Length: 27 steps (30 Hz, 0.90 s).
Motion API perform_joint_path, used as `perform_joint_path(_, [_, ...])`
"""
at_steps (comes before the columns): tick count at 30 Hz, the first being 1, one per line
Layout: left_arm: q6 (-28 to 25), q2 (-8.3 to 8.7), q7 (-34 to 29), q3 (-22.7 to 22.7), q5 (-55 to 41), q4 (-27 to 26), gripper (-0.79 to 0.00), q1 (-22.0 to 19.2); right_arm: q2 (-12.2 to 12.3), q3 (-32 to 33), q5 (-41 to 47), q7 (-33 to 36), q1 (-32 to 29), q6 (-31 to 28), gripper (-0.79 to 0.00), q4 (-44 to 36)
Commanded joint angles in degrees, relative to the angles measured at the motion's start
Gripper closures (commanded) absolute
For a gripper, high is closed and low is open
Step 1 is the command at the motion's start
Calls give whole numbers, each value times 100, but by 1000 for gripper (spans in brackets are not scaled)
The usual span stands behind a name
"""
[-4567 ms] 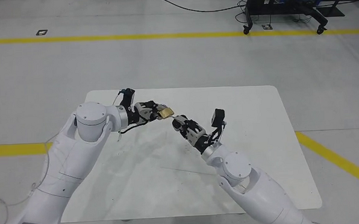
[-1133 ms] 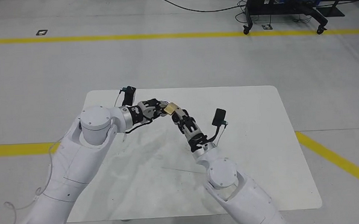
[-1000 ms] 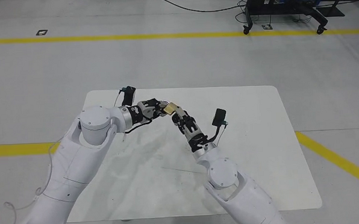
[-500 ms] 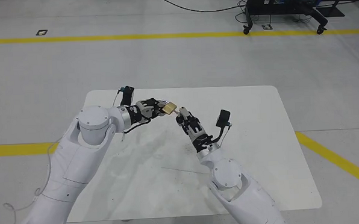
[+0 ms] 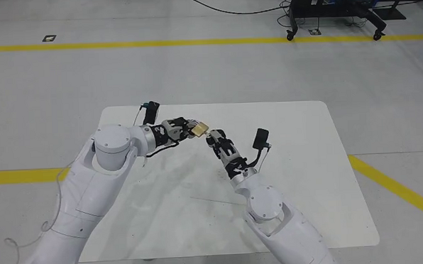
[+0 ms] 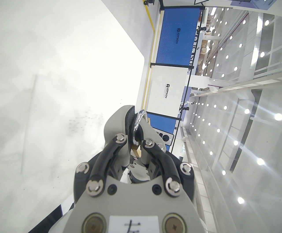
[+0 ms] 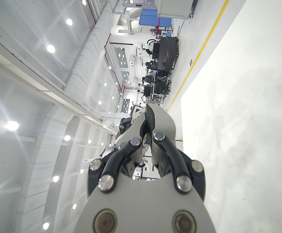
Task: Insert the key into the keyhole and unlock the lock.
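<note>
The left hand (image 5: pixel 186 127) clamps the lock (image 5: pixel 199 128), the right hand (image 5: pixel 213 137) pinches the key (image 5: pixel 207 132) just ahead of it; seating and turning apparently remain.

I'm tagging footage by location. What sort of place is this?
Probably a large industrial hall or robotics lab: a yellow floor line, blue partition panels and rows of ceiling lights high overhead.

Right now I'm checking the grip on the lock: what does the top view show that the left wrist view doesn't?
Top view adds: the right gripper close beside the lock. Left wrist view adds: the lock's silver shackle between the finger pads. Both: the left gripper shut on the lock, above the white table.
</note>
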Motion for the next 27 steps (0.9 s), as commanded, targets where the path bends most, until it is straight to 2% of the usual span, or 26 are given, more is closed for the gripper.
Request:
perform_joint_path(1, [-25,-4,-59,14,-17,3,0,-3,-13,-11,-14,-12,20,24,0,11])
perform_joint_path(3, [-46,-10,-86,22,-39,15,0,-8,-28,-22,-2,-1,33,29,0,12])
perform_joint_path(4, [-47,-13,-90,21,-47,28,0,-11,-34,-20,31,14,31,23,-259,3])
perform_joint_path(5, [-44,-15,-85,13,-60,42,0,-13,-37,-16,59,34,25,30,-785,-2])
perform_joint_path(17, [-134,1,-120,-200,-211,78,0,41,-37,-16,59,34,25,30,-785,-2])
perform_joint_path(23, [-721,21,-308,-235,-23,-152,0,113,-37,-16,59,34,25,30,-785,-2])
perform_joint_path(25, [-864,24,-383,-233,10,-194,0,132,-27,134,754,500,-120,-40,-785,-230])
perform_joint_path(27, [-1030,26,-463,-232,31,-243,0,150,30,473,1565,1293,-301,79,-785,-430])
